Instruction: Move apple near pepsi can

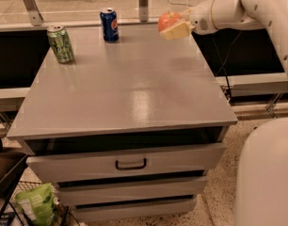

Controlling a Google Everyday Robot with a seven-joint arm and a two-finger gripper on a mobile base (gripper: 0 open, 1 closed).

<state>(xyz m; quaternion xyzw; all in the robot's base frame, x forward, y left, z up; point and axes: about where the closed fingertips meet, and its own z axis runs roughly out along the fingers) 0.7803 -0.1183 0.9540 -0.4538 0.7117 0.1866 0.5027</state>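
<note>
The orange-red apple point(167, 20) is held in my gripper point(174, 26), lifted above the far right part of the grey cabinet top point(130, 88). The gripper's pale fingers point(178, 31) are shut around the apple, with the white arm reaching in from the right. The dark blue pepsi can point(109, 25) stands upright at the far edge of the top, about one can height to the left of the apple. Apple and can are apart.
A green can point(60, 43) stands upright at the far left of the top. The cabinet has drawers with a dark handle point(131, 164) in front. A green bag point(36, 204) sits in a wire basket at lower left. Part of my white arm point(266, 173) fills the lower right.
</note>
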